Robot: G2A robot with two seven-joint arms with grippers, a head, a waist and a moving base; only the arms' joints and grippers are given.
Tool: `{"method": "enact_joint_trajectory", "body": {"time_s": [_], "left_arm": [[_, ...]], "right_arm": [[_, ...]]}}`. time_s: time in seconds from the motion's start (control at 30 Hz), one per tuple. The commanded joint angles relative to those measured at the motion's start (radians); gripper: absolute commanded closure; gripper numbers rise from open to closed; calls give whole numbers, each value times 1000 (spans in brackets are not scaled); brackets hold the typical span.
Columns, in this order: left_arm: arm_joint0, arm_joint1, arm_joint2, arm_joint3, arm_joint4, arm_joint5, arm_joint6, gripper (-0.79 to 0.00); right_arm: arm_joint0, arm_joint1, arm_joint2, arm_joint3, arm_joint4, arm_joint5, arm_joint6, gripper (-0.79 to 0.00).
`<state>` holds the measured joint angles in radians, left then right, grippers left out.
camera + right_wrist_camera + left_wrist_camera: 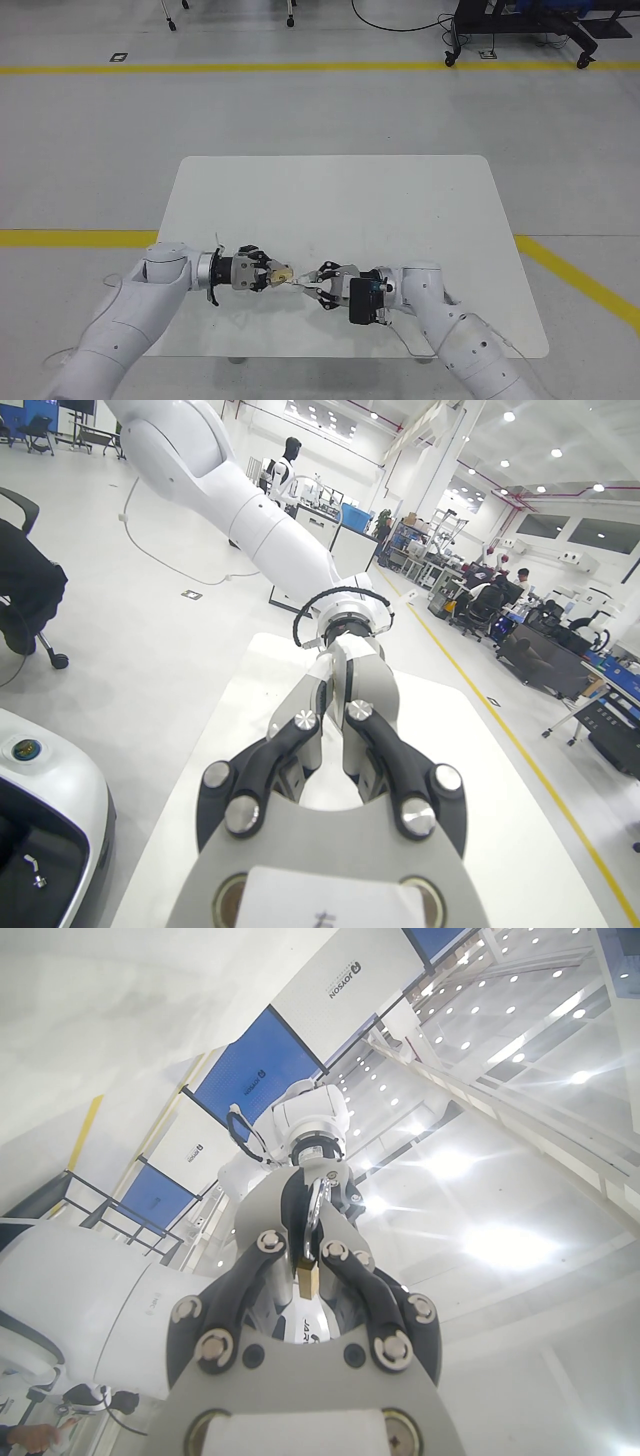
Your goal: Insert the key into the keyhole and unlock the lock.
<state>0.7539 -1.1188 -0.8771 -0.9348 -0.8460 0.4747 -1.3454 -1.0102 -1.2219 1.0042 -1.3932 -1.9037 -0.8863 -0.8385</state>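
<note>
Our left gripper (270,272) is clamped on the lock (284,272). The right gripper (318,280), pinched narrow, seemingly on the key (302,277), is just beside the lock. Insertion we judge near or begun; the turning is left.

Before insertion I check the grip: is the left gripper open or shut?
Shut: the left gripper clamps the brass lock, fingers closed on both sides in its wrist view.
</note>
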Motion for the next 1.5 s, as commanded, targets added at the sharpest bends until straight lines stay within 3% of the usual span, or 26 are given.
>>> {"method": "enact_joint_trajectory", "body": {"time_s": [0.0, 0.33, 0.83, 1.47], "left_arm": [[-9, 3, 26, 13, -14, -2, -2, 0], [-38, 10, 70, 21, -10, 5, 6, 0], [-12, 27, 35, -23, 52, 12, 80, 0], [48, 53, -10, -136, 96, 61, 127, 0]], "right_arm": [[7, 2, -9, 9, -10, 8, -11, 0], [10, 3, -75, -27, -72, 81, 80, 0], [-60, 33, -66, -104, -173, 243, 60, 0], [-68, 46, -66, -123, -174, 299, 149, 0]]}}
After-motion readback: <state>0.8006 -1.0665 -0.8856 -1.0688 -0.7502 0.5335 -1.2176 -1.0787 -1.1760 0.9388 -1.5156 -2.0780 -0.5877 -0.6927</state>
